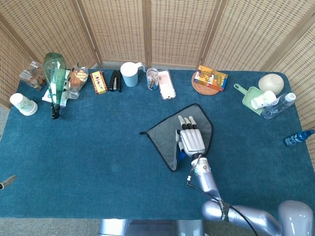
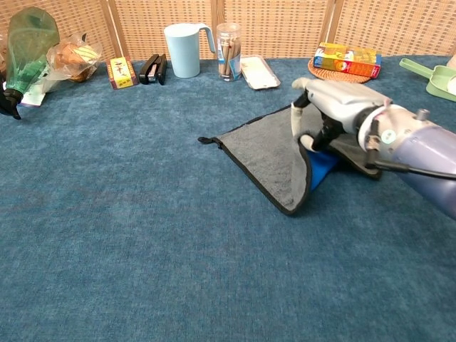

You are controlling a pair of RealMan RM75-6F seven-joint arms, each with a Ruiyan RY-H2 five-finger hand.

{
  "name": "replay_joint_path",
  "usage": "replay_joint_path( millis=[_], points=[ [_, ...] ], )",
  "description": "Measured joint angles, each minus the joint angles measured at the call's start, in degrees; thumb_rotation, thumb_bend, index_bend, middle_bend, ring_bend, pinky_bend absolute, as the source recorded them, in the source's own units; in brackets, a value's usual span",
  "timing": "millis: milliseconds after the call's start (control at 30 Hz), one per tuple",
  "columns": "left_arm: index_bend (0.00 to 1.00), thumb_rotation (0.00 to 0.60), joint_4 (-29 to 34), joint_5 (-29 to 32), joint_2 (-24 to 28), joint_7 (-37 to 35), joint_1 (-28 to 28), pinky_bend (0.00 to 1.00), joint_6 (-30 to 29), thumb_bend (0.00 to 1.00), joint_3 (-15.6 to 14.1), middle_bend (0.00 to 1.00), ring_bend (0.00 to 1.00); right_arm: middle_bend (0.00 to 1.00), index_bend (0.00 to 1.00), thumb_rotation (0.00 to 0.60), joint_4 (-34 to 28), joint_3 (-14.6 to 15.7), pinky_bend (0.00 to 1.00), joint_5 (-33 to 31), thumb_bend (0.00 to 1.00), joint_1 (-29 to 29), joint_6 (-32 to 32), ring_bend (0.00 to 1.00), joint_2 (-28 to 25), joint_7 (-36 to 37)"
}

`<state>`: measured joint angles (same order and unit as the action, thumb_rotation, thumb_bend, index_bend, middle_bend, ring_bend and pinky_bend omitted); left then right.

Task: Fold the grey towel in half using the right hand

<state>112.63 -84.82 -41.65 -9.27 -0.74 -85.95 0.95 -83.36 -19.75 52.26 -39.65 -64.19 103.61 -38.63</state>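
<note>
The grey towel (image 1: 165,135) with black trim lies mid-table, its near right part lifted and carried over the rest. My right hand (image 1: 189,139) holds that raised edge, fingers stretched over the top and thumb beneath. In the chest view, the right hand (image 2: 335,107) hovers above the grey towel (image 2: 263,146), and a bright blue underside (image 2: 322,171) shows under the lifted flap. A loop tab marks the towel's left corner (image 2: 206,140). Only a grey sliver, perhaps of my left hand (image 1: 6,182), shows at the left edge.
Along the back stand a green bottle (image 1: 54,73), a stapler (image 1: 114,80), a light blue cup (image 1: 130,74), a glass of sticks (image 1: 152,78) and a box on a wicker coaster (image 1: 209,78). A green scoop (image 1: 253,98) and bottles (image 1: 278,105) sit at right.
</note>
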Motion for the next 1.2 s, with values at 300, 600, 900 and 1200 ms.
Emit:
replay_joint_path(
  millis=[300, 600, 900, 1200],
  points=[
    [0.0, 0.6, 0.04, 0.84, 0.11, -0.19, -0.74, 0.0, 1.25, 0.08, 0.28, 0.0, 0.0, 0.0, 0.72, 0.6, 1.15, -1.24, 0.06, -1.27, 0.62, -2.36, -3.51, 0.0, 3.03, -1.78],
    [0.0, 0.6, -0.16, 0.92, 0.26, -0.91, -0.64, 0.0, 1.18, 0.08, 0.24, 0.0, 0.0, 0.0, 0.72, 0.6, 6.06, -2.54, 0.06, -1.4, 0.61, -4.57, -6.8, 0.0, 7.28, -2.88],
    [0.0, 0.6, -0.45, 0.8, 0.6, -2.06, -0.5, 0.0, 1.04, 0.08, 0.21, 0.0, 0.0, 0.0, 0.72, 0.6, 10.69, -3.67, 0.06, -0.47, 0.6, -6.35, -9.15, 0.0, 10.32, -2.97],
    [0.0, 0.6, -0.66, 0.5, 0.94, -3.26, -0.37, 0.0, 0.9, 0.08, 0.13, 0.0, 0.0, 0.0, 0.69, 0.6, 13.75, -3.35, 0.06, 0.72, 0.55, -6.74, -9.9, 0.0, 12.56, -1.66]
  ],
)
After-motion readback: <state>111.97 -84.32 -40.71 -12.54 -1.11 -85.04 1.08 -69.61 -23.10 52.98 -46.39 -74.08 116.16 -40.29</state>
